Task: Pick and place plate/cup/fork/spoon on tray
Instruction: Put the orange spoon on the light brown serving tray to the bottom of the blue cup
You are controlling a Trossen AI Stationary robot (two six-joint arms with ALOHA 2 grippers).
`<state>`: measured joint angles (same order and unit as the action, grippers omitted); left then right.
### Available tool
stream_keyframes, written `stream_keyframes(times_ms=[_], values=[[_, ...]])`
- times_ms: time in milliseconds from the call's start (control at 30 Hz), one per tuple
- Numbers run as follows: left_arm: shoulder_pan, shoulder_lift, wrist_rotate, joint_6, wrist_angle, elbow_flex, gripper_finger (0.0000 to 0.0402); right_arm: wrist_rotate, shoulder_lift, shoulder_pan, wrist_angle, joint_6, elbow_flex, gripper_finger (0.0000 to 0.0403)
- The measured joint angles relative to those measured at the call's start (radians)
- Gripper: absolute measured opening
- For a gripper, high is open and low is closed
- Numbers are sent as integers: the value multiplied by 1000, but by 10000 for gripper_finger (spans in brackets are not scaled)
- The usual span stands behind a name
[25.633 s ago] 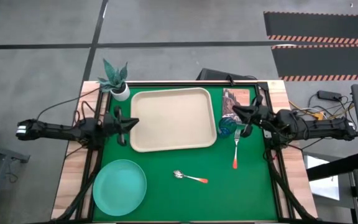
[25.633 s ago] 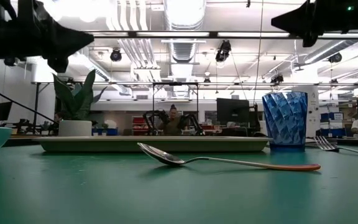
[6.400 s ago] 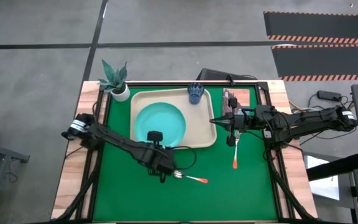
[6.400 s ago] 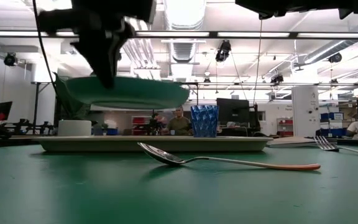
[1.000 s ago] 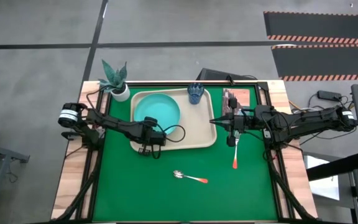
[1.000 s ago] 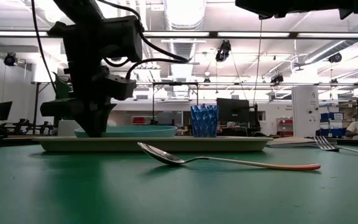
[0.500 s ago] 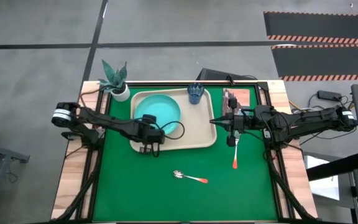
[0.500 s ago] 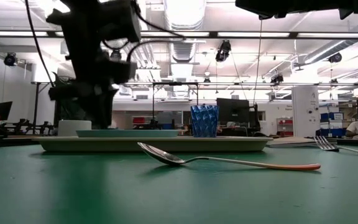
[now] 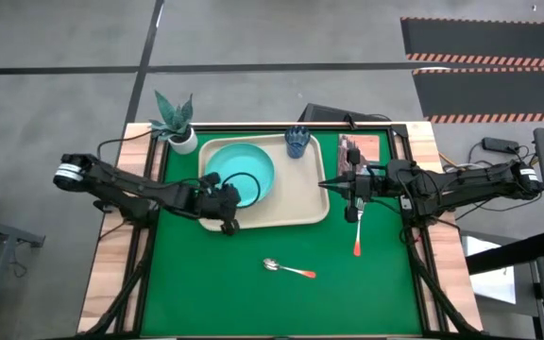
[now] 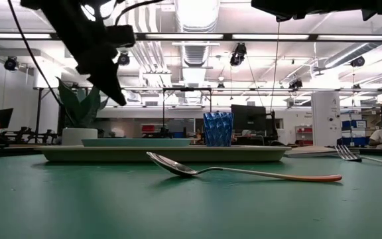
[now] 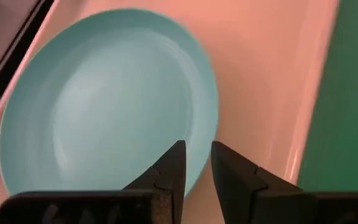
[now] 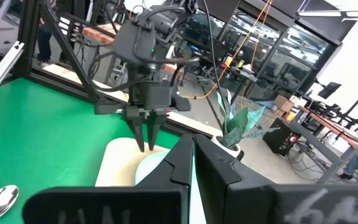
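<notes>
The turquoise plate (image 9: 241,175) lies flat on the left half of the beige tray (image 9: 305,203). The blue cup (image 9: 297,142) stands upright on the tray's far right corner. My left gripper (image 9: 227,215) hangs above the plate's near rim, fingers pointing down and open by a narrow gap, touching nothing; the left wrist view (image 11: 197,155) shows the plate (image 11: 104,106) below it. My right gripper (image 9: 327,185) is shut and empty over the tray's right edge. The fork (image 9: 358,227) and the spoon (image 9: 288,269) lie on the green mat.
A white pot with a green plant (image 9: 179,125) stands at the far left corner, next to the tray. A flat printed box (image 9: 357,157) lies right of the tray, under my right arm. The mat near the front edge (image 9: 206,293) is bare green.
My left gripper has risen from the plate's near rim and now stands clear above it, and its arm has drawn back toward the table's left edge. The plate, a second ago slightly raised at that rim, lies flat on the tray.
</notes>
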<state>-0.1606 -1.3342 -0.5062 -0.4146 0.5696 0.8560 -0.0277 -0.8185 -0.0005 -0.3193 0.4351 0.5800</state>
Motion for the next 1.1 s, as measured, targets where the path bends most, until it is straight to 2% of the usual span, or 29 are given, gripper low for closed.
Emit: stream_keyframes(times_ms=[133,367,1100], values=[[-44,8,-42,-109,-96,-48,61,0,0,0,-1,-2,0,9],[-88,-5,-65,-182,-308,-94,61,0,0,0,-2,-16,0,9],[-100,-24,-55,-178,-352,-134,61,1,0,0,-7,-23,0,9]])
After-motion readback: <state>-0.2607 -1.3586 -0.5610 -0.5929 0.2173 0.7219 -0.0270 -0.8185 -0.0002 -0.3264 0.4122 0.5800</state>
